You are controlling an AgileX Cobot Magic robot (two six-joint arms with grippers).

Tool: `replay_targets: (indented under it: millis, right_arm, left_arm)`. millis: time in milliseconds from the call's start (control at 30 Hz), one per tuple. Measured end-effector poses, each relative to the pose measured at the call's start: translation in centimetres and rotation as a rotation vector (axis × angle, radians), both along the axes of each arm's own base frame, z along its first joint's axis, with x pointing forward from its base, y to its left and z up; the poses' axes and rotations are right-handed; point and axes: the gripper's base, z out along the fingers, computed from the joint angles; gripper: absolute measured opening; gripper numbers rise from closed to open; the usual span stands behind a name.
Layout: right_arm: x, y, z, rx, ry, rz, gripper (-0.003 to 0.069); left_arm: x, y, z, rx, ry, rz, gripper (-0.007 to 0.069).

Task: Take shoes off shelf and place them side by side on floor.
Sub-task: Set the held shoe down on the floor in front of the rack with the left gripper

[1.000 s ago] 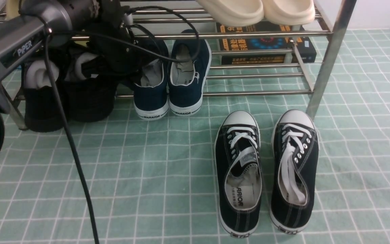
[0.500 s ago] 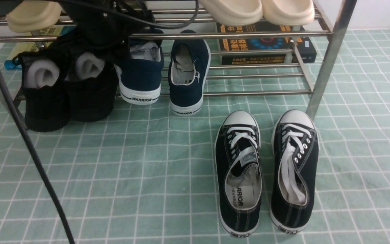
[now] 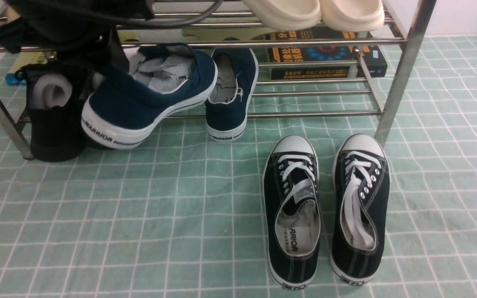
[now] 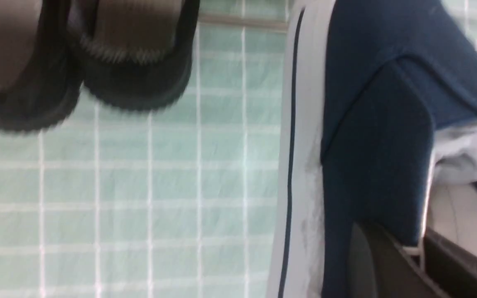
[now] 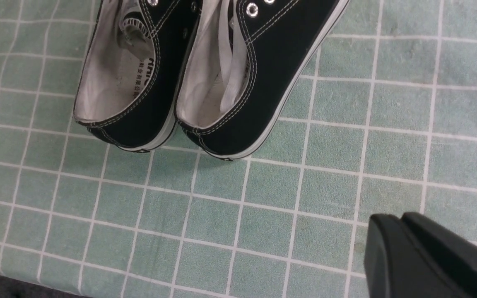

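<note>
**Left gripper [image 4: 404, 244]:** clenched on the raised shoe [image 3: 139, 103]. In the left wrist view one finger lies outside the navy canvas at the collar and the other inside against the white lining. The rim is pinched between them.

**Raised shoe:** tilted and turned. Its heel points toward me and to my left, with the WARRIOR mark facing forward. Its toe sits higher, just under the front rod of the upper tier. The heel hangs in front of the black knit shoes [image 3: 54, 124] and hides most of one. Paper stuffing shows in the opening. I cannot tell whether the toe touches the rods or the other shoe [image 3: 230, 99].

**Other shoe:** on the lower tier of the shelf [image 3: 304, 42], upright. Its toe points to the back and its heel overhangs the front rod.

**Right gripper [image 5: 404, 248]:** out of the front view. In the right wrist view its two black fingertips lie together with nothing between them. It hangs over bare floor [image 3: 139, 215], near the heels of the lace-ups [image 3: 292, 265] but apart from them.

**Lace-ups:** side by side on the floor in front of the shelf's right leg, toes toward the shelf.

**Elsewhere:** cream slides [image 3: 284, 12] sit on the upper tier, and printed boxes [image 3: 325, 54] lie behind the shelf.
</note>
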Motion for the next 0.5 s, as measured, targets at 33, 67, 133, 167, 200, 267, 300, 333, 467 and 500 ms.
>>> replay_targets:
  millis: [33, 67, 133, 167, 200, 267, 300, 333, 467, 500]
  right_arm:
    - [0.0, 0.0, 0.0, 0.000, 0.000, 0.000, 0.0049]
    - [0.0, 0.0, 0.0, 0.000, 0.000, 0.000, 0.0050]
    - [0.0, 0.0, 0.0, 0.000, -0.001, 0.000, 0.0055]
    - [0.0, 0.0, 0.0, 0.000, -0.001, 0.000, 0.0056]
    - [0.0, 0.0, 0.0, 0.000, -0.001, 0.000, 0.0056]
    - [0.0, 0.0, 0.0, 0.000, -0.001, 0.000, 0.0059]
    - [0.0, 0.0, 0.0, 0.000, -0.001, 0.000, 0.0059]
    - [0.0, 0.0, 0.0, 0.000, -0.002, -0.001, 0.0062]
    - [0.0, 0.0, 0.0, 0.000, -0.002, -0.001, 0.0067]
    - [0.0, 0.0, 0.0, 0.000, -0.002, -0.001, 0.0067]
  left_arm:
    - [-1.3, 0.4, -0.6, 0.007, 0.022, -0.008, 0.0044]
    - [-1.5, 0.4, -0.7, 0.009, 0.025, -0.008, 0.0044]
    - [-3.5, 1.0, -2.4, 0.013, 0.072, -0.011, 0.0044]
    - [-3.9, 1.1, -2.8, 0.012, 0.081, -0.011, 0.0044]
    - [-4.2, 1.2, -3.5, 0.014, 0.094, -0.010, 0.0044]
    - [-5.8, 1.6, -5.8, 0.006, 0.116, 0.014, 0.0044]
    - [-5.9, 1.7, -6.3, 0.006, 0.122, 0.017, 0.0044]
    - [-6.6, 1.9, -7.5, -0.007, 0.120, 0.040, 0.0044]
    - [-7.6, 2.3, -11.1, -0.044, 0.103, 0.092, 0.0044]
    - [-7.6, 2.3, -11.2, -0.047, 0.102, 0.097, 0.0044]
